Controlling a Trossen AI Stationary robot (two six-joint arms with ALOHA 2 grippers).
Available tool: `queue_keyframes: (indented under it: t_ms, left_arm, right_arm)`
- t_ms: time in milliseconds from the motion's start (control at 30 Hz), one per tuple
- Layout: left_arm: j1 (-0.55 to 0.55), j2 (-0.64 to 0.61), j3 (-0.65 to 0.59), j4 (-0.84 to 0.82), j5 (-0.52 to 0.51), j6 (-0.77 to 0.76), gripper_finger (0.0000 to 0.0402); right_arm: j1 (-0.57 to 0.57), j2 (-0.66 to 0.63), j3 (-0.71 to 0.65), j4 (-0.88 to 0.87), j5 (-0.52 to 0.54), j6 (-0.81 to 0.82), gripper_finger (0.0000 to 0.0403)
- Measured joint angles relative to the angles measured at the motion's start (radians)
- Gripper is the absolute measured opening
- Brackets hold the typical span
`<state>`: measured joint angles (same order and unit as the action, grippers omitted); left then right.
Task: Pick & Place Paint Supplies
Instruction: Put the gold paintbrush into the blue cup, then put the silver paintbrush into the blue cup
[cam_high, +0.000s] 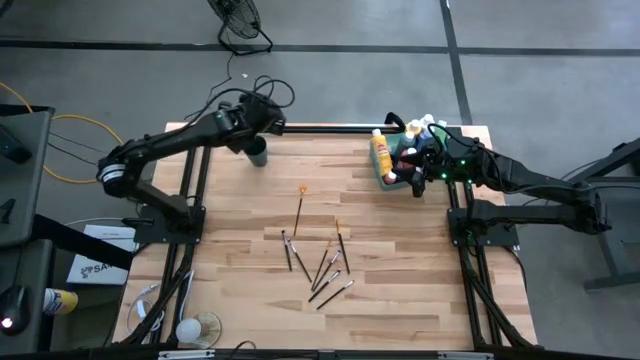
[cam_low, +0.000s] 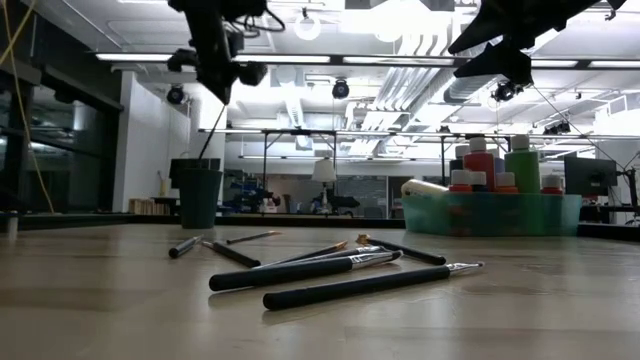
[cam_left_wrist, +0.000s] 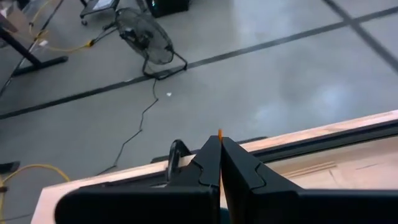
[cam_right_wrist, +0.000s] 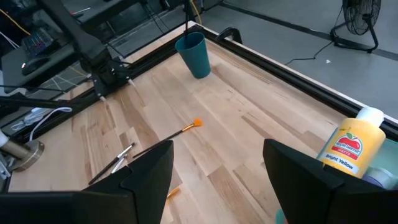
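Paintbrushes (cam_low: 340, 270) scattered on wooden table (cam_high: 400, 300) nearest low camera, well apart from both jaw sets. Orange-tipped brush (cam_high: 300, 208) lying alone beyond cluster. Left gripper (cam_left_wrist: 221, 163) held above dark cup (cam_low: 200, 193), jaws pressed together on thin brush (cam_left_wrist: 219, 133), orange end seen just past fingertips. Right gripper (cam_right_wrist: 217, 171) poised over green tray (cam_low: 490, 213), jaws wide apart, nothing between. Yellow bottle (cam_right_wrist: 353, 146) just beside right jaws; more paint bottles (cam_low: 500, 165) standing in tray.

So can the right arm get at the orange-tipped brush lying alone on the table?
Probably yes: the right gripper is open and empty above the tray, and the orange-tipped brush lies apart on bare wood, nothing between.
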<state>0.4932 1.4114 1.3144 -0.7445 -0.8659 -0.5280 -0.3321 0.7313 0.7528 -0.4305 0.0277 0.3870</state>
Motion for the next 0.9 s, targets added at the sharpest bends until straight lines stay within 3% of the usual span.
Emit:
queue_keyframes:
  t_ms: [567,900]
  left_arm:
    - [-0.002,0.047,-0.001,-0.06,0.056,-0.056,0.0013]
    - [-0.002,0.047,-0.001,-0.132,0.084,-0.087,0.0084]
  right_arm:
    - [0.0,0.0,0.0,0.0,0.0,0.0,0.0243]
    - [0.0,0.0,0.0,0.0,0.0,0.0,0.0243]
